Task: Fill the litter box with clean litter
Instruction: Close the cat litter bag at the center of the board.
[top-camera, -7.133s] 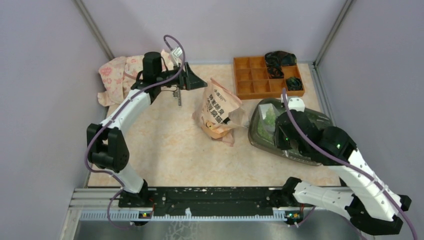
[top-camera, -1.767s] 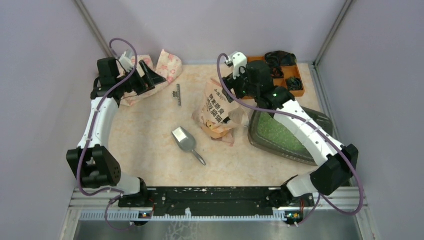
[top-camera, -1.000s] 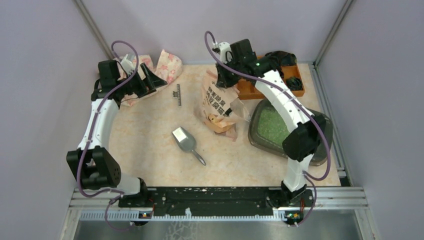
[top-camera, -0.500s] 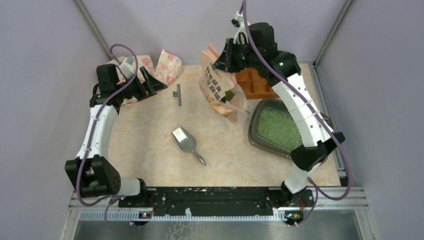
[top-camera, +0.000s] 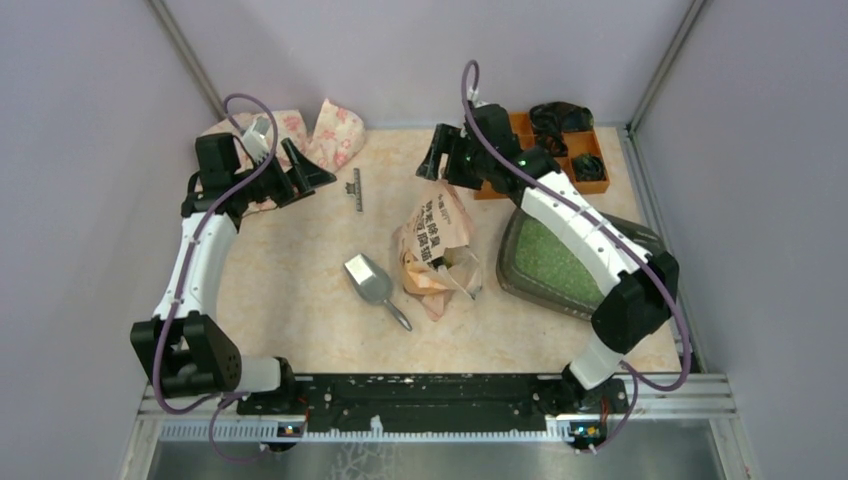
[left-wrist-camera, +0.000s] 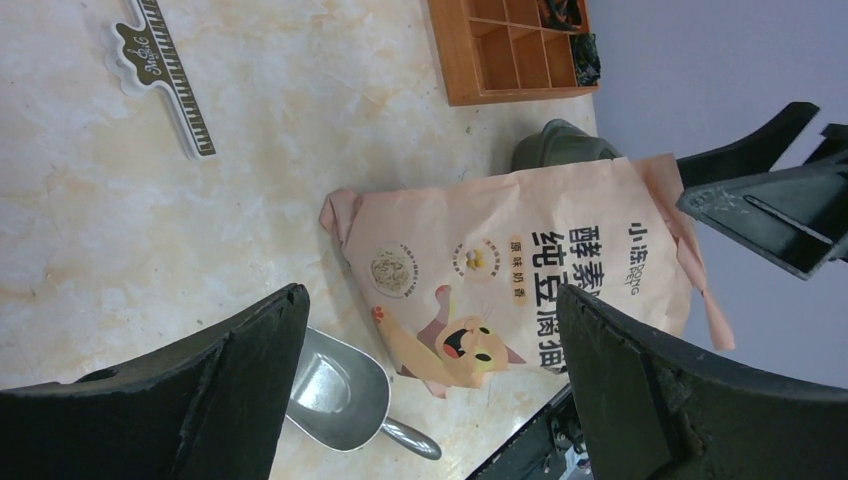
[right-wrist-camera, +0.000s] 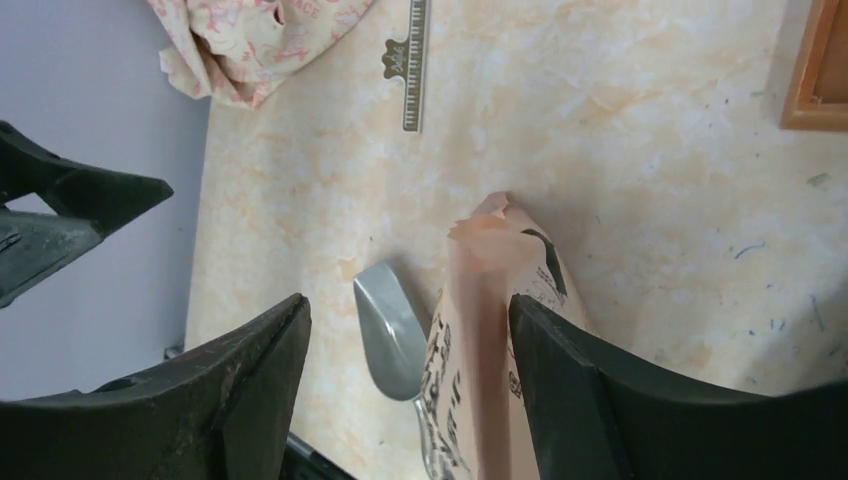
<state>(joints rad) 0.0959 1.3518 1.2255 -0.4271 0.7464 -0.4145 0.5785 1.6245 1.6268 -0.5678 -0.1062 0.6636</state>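
Litter (top-camera: 548, 258), pale green, covers the floor of the grey litter box (top-camera: 640, 245) at the right of the overhead view. Right gripper (top-camera: 433, 165) hangs above the pink bag (top-camera: 436, 240) at centre, jaws spread wide, gripping nothing. Left gripper (top-camera: 308, 165), upper left, gapes empty too. A metal scoop (top-camera: 371, 281) lies just left of the bag.
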